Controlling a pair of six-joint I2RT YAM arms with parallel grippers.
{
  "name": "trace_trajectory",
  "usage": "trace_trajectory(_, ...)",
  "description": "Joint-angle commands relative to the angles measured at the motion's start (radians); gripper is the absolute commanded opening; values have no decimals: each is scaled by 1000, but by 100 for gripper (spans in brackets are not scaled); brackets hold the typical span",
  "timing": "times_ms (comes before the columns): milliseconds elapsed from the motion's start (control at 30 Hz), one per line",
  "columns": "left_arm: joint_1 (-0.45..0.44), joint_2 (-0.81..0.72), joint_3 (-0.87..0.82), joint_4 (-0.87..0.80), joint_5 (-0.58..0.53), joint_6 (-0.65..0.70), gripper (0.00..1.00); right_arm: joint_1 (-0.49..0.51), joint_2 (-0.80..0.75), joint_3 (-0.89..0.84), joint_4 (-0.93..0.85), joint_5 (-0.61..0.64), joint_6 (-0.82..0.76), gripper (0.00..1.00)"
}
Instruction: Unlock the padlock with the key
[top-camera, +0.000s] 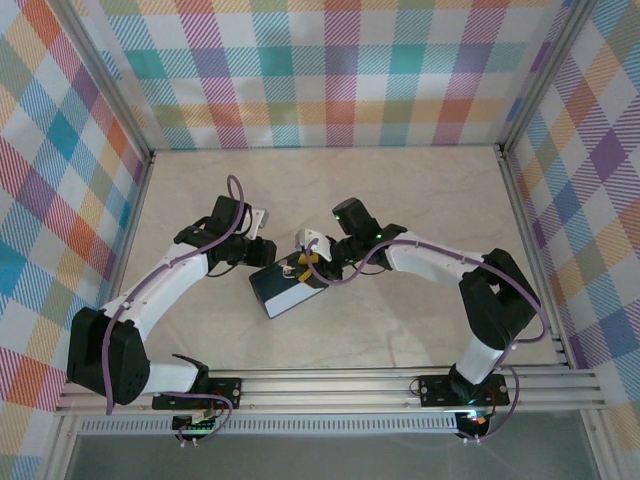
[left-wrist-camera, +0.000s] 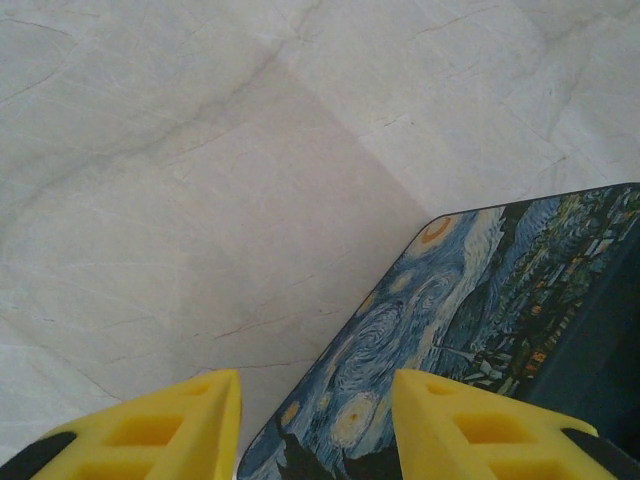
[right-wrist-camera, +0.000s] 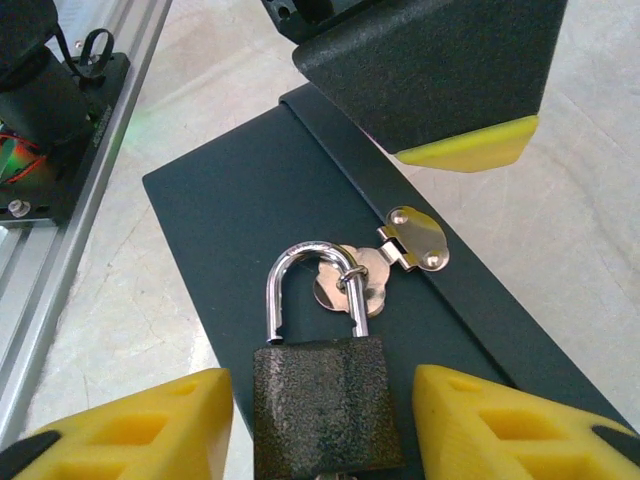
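From above, both arms meet over the painted tin box (top-camera: 288, 290) at the middle of the table (top-camera: 420, 200), the left gripper (top-camera: 258, 250) at the box's 10 o'clock corner and the right gripper (top-camera: 312, 262) at its 1 o'clock edge. The padlock is too small to make out from there. The right wrist camera shows the padlock (right-wrist-camera: 320, 395) plainly. Its dark, grainy body lies on the box's plain dark face, and its shackle (right-wrist-camera: 300, 265) is threaded through the loop of a silvery hasp (right-wrist-camera: 418, 238) at the padlock's 1 o'clock. The right gripper's yellow fingers (right-wrist-camera: 140, 425) flank the body with a thin gap on each side, so that gripper is released and holds nothing. A sliver of metal under the body may be the key, but this cannot be told. At 12 o'clock in that view, a black finger with a yellow pad (right-wrist-camera: 470, 150) sits at the box's far edge. The left wrist camera shows the box's blue-and-yellow swirled face instead, with one corner lying between the spread fingers (left-wrist-camera: 150, 430). The left gripper is not clamping the box.
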Motion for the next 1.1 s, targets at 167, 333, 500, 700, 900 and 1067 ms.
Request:
trace_trajectory(167, 8, -6, -8, -3, -33, -25, 43, 12, 28, 34, -110, 89, -74, 30)
trace_trajectory(333, 9, -22, 12, -13, -89, -25, 43, -6, 11, 98, -184, 61, 15, 15)
trace_trajectory(500, 9, -14, 28, -10, -91, -30, 43, -29, -27, 106, -212, -16, 60, 12)
trace_trajectory(700, 9, 3, 45, -13, -83, -46, 42, -57, -8, 186, -325, -91, 150, 9)
trace_trajectory(900, -1, 5, 59, -58, -81, -125, 38, -68, 23, 251, -413, -48, 422, 7)
trace_trajectory(1067, -27, 4, 38, -43, -71, -136, 38, -68, 27, 210, -301, 34, 736, 8)
